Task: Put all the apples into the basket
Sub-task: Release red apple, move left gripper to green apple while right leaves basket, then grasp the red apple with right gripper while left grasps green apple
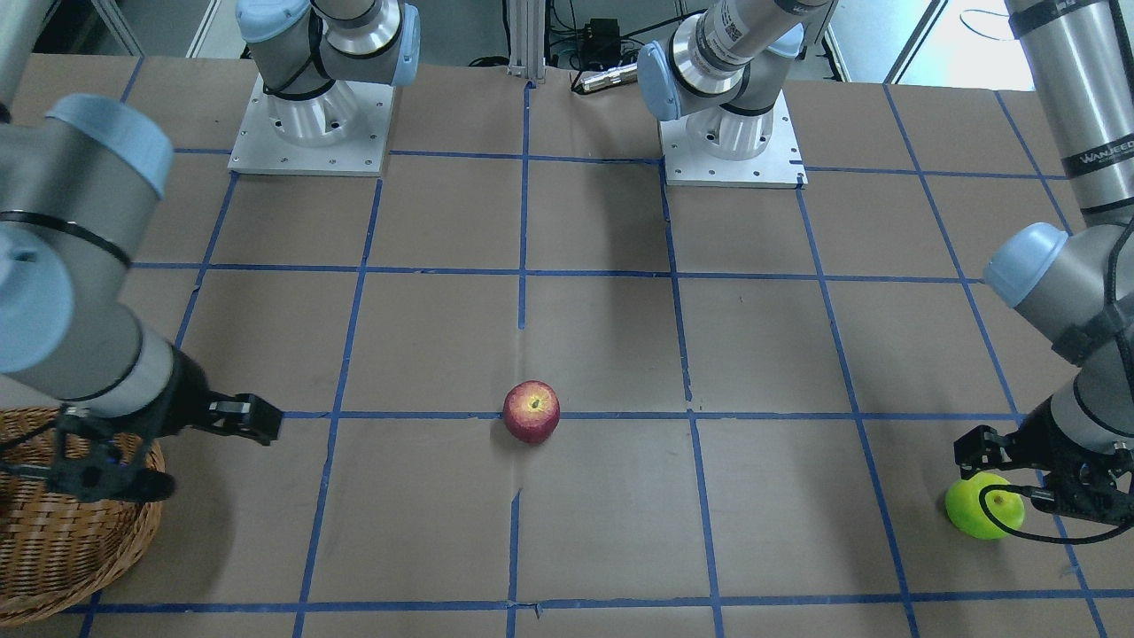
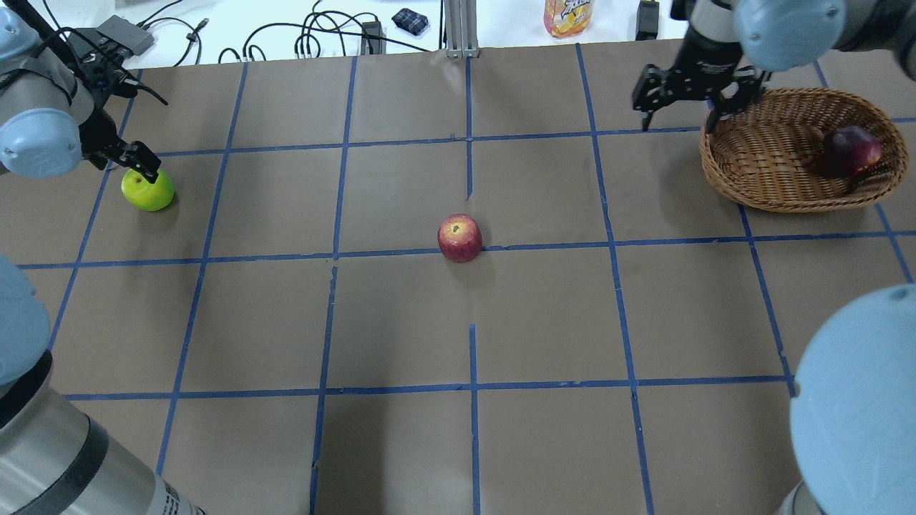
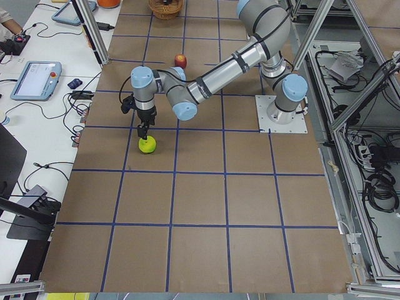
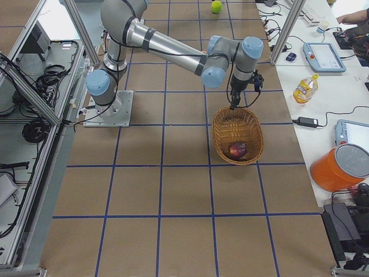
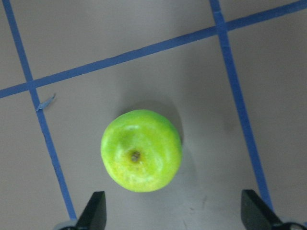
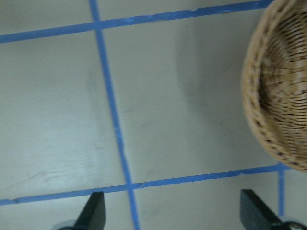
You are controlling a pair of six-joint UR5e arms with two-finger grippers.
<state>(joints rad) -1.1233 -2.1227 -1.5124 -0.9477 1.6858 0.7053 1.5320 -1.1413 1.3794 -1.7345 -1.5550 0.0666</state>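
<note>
The lime green apple (image 5: 141,150) lies on the table at the far left (image 2: 149,192). My left gripper (image 5: 175,218) hovers just above it, open and empty, with the apple toward one finger. The red apple (image 2: 459,237) with a yellowish dimple lies at the table's middle. The dark maroon apple (image 2: 850,149) lies inside the wicker basket (image 2: 787,204) at the far right. My right gripper (image 2: 678,118) is open and empty, above the table beside the basket's rim (image 6: 278,96).
Cables, a small dark pouch (image 2: 410,20) and an orange drink bottle (image 2: 569,14) lie beyond the table's far edge. Both arm bases (image 1: 310,124) stand at the robot's side. Blue tape lines grid the brown table.
</note>
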